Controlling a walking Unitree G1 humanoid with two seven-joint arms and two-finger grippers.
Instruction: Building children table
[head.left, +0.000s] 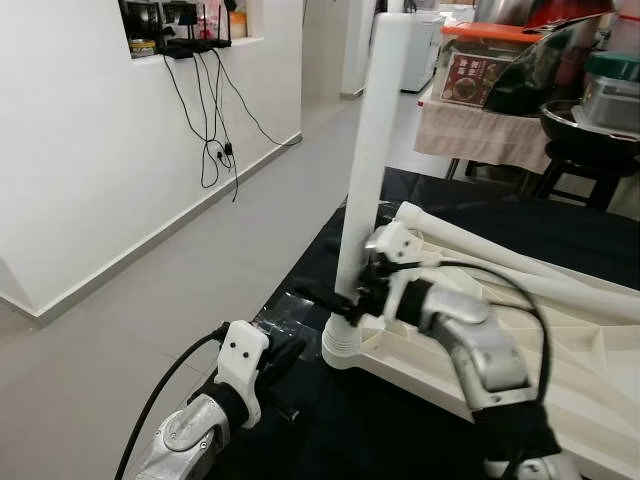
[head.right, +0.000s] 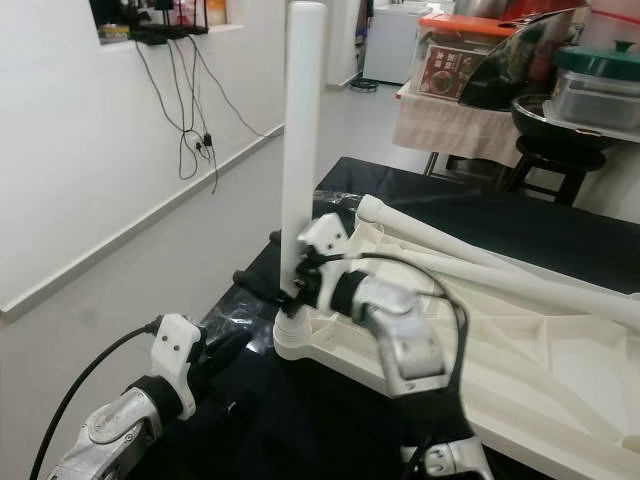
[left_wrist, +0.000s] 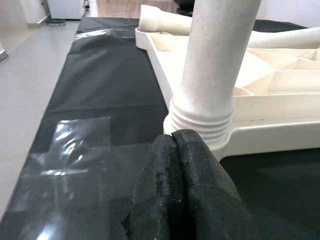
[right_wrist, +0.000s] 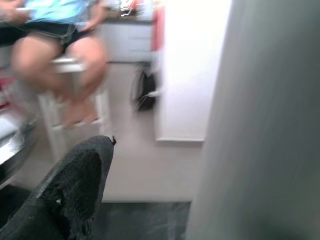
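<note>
- White table leg stands upright in the corner socket of the upturned white tabletop; threaded collar at its base sits on the socket.
- Tabletop lies underside up on a black plastic sheet on the work table; two more white legs lie across it.
- Right tool at the lower part of the upright leg, fingers spread around it; whether they touch it, I cannot tell.
- Left tool low over the sheet, just beside the collar, fingers pressed together, holding nothing.
- Beyond: white wall with dangling black cables, desk with pots and boxes.
- Right wrist view: blurred seated person.
</note>
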